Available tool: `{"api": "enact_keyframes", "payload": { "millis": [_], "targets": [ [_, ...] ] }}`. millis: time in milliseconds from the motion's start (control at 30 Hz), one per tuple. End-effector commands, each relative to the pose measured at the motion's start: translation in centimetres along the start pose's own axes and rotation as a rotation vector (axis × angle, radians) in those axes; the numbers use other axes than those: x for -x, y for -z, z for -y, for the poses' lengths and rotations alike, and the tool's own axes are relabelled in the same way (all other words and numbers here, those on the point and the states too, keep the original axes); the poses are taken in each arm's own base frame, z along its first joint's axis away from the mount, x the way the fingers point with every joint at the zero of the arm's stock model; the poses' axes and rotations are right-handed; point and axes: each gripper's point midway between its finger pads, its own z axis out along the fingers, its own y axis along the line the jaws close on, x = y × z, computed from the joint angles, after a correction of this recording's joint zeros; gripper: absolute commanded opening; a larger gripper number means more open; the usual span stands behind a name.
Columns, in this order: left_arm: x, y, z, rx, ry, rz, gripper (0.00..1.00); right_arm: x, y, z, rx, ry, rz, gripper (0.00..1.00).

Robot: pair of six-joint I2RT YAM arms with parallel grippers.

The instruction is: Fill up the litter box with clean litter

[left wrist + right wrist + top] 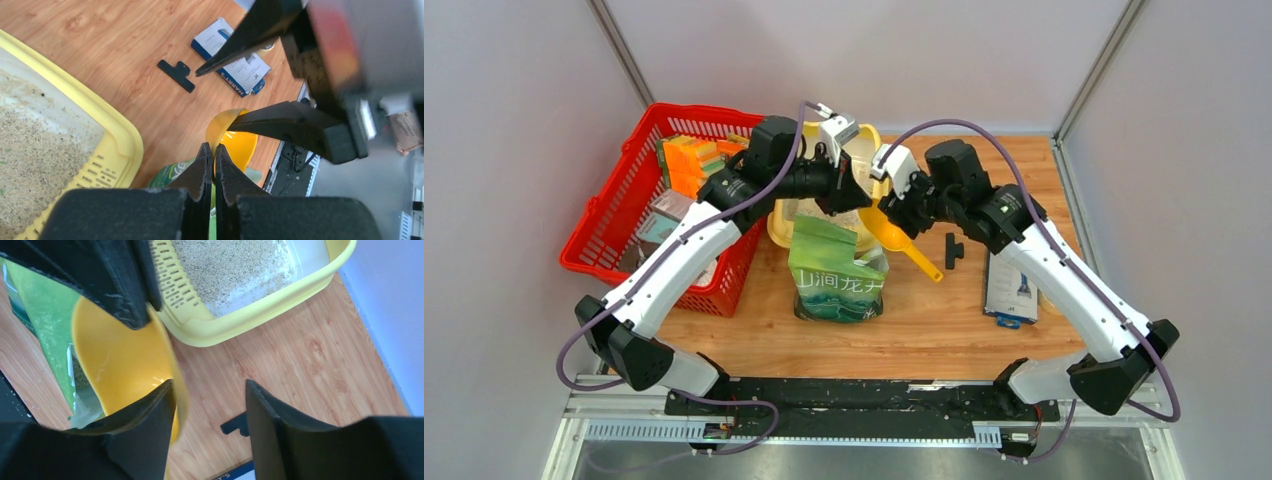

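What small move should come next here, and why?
Probably draw the right gripper back from the scoop: its jaws stand open, while the left gripper is shut at the scoop's rim, seemingly taking it. The scoop looks empty, and the litter box floor is part bare.

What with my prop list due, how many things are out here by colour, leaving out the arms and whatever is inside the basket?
Yellow: 2 (litter box, scoop)
Red: 1 (mesh basket)
Green: 1 (litter pouch)
Black: 1 (clip)
Blue and white: 1 (Harry's packet)
Tan: 1 (roll)
Total: 7
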Motion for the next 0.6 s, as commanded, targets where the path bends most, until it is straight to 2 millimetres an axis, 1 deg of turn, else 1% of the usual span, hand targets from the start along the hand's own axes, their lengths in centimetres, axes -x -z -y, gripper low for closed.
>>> {"api": "enact_keyframes", "payload": {
  "millis": [0, 33, 67, 100, 167, 200, 233, 300, 333, 400, 467, 500, 567],
  "targets": [
    [0.6, 2.1, 0.2, -0.002, -0.024, 0.031, 0.0, 2.4, 3.3, 1.3, 0.01, -0.038, 0.173, 0.64],
    [0.9, 2.5, 0.2, -0.002, -0.02, 0.046, 0.0, 2.6, 4.2, 1.5, 0.063, -0.06, 0.24, 0.66],
    [1.2, 3.1, -0.6, 0.015, -0.003, 0.06, 0.0, 2.9, 6.1, 1.2, 0.066, -0.044, 0.307, 0.68],
    [1.4, 3.5, -0.8, 0.022, 0.005, 0.072, 0.0, 1.4, 5.7, 0.4, 0.09, -0.037, 0.304, 0.74],
    [2.1, 4.4, -1.0, 0.02, 0.034, 0.111, 0.0, 0.8, 6.0, -0.7, 0.105, 0.019, 0.355, 0.78],
    [2.6, 5.0, -1.6, 0.031, 0.042, 0.131, 0.0, 0.8, 6.8, -1.0, 0.09, 0.041, 0.391, 0.82],
    [2.8, 5.4, -1.4, 0.021, 0.045, 0.143, 0.0, -0.1, 6.1, -1.7, 0.105, 0.049, 0.398, 0.83],
    [2.9, 6.2, -1.2, 0.012, 0.063, 0.156, 0.0, -0.5, 6.0, -2.3, 0.119, 0.093, 0.41, 0.86],
    [2.7, 6.2, -1.2, 0.007, 0.073, 0.156, 0.0, -0.7, 5.7, -2.7, 0.134, 0.105, 0.41, 0.86],
    [2.6, 6.7, -0.9, -0.003, 0.095, 0.167, 0.0, -0.7, 5.1, -3.1, 0.161, 0.13, 0.407, 0.87],
    [2.2, 6.6, -0.8, -0.016, 0.11, 0.164, 0.0, -0.5, 4.7, -3.5, 0.184, 0.146, 0.411, 0.88],
    [2.2, 6.8, -0.2, -0.044, 0.107, 0.164, 0.0, -0.6, 4.4, -3.7, 0.193, 0.152, 0.408, 0.88],
    [2.3, 6.9, 0.1, -0.074, 0.109, 0.171, 0.0, -0.8, 3.4, -3.6, 0.186, 0.167, 0.394, 0.88]
  ]
}}
